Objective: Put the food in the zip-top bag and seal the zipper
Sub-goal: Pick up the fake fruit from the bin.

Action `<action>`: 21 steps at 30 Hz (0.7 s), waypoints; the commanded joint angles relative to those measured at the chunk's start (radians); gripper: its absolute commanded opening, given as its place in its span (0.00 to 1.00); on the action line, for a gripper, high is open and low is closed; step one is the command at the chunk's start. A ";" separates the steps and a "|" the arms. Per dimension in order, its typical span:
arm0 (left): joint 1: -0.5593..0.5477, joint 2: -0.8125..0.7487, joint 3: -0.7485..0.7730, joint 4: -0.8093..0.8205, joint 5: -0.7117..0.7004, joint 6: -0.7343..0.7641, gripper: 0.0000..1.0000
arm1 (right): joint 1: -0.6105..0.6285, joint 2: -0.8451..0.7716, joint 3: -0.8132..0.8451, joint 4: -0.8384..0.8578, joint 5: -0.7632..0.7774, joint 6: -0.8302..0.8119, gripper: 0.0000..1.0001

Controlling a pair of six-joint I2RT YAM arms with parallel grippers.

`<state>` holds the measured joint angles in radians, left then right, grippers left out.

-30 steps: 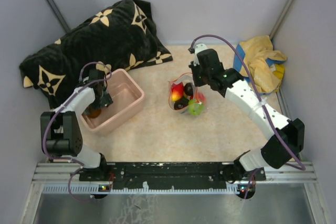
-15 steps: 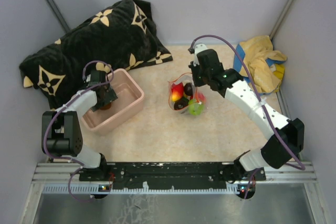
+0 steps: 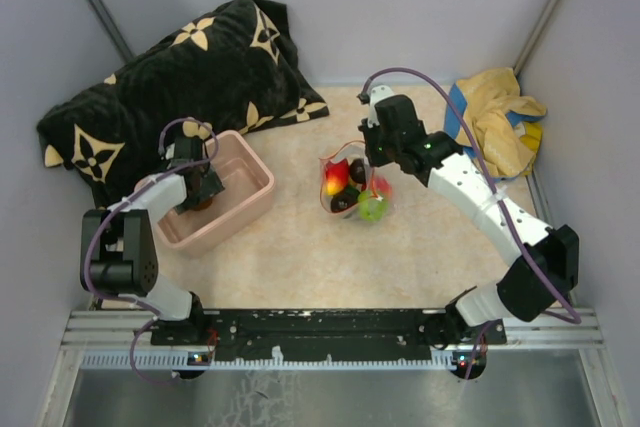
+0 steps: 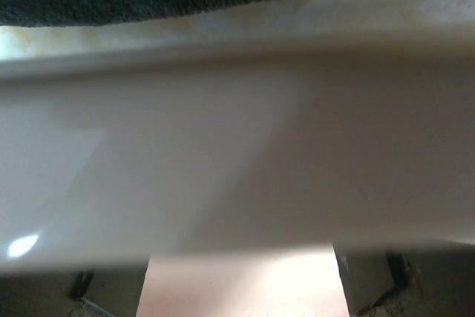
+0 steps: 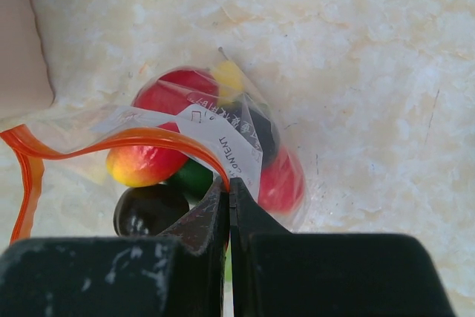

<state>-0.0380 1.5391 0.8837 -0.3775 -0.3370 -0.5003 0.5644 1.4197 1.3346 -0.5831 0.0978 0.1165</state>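
Food [image 5: 141, 165] in red, yellow, green and dark brown is seen inside the clear bag [image 5: 223, 136], which lies on the counter [image 3: 300, 247]. The bag is pinched at its orange strip [image 5: 126, 139] by the fully closed right end effector [image 5: 228, 192]. The left end effector [image 3: 203, 190] is positioned in the pink tub [image 3: 256, 197], fingers wide apart, nothing seen between them.

Soft, even light overhead — left wrist view blurred, one glare spot.

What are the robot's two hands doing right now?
Left gripper: fingers open, down in the pink tub.
Right gripper: fingers shut on the zip-top bag, at its mouth.
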 commanded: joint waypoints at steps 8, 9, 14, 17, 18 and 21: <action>-0.003 0.024 0.002 0.087 0.024 0.043 0.74 | -0.014 -0.041 -0.019 0.045 -0.016 0.028 0.00; -0.003 0.010 -0.006 0.091 0.023 0.049 0.73 | -0.015 -0.045 -0.022 0.047 -0.014 0.029 0.00; -0.003 -0.069 -0.036 0.097 0.035 0.067 0.69 | -0.015 -0.066 -0.021 0.046 0.005 0.029 0.00; -0.004 -0.119 -0.046 0.095 0.064 0.076 0.66 | -0.014 -0.079 -0.014 0.047 0.009 0.029 0.00; -0.005 -0.135 -0.047 0.094 0.072 0.080 0.66 | -0.015 -0.084 -0.011 0.047 0.008 0.029 0.00; -0.007 -0.194 -0.051 0.094 0.100 0.096 0.65 | -0.014 -0.093 0.000 0.043 0.008 0.026 0.00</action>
<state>-0.0380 1.4227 0.8474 -0.3122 -0.2855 -0.4366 0.5640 1.3815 1.3022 -0.5686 0.0883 0.1356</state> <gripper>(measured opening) 0.769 0.009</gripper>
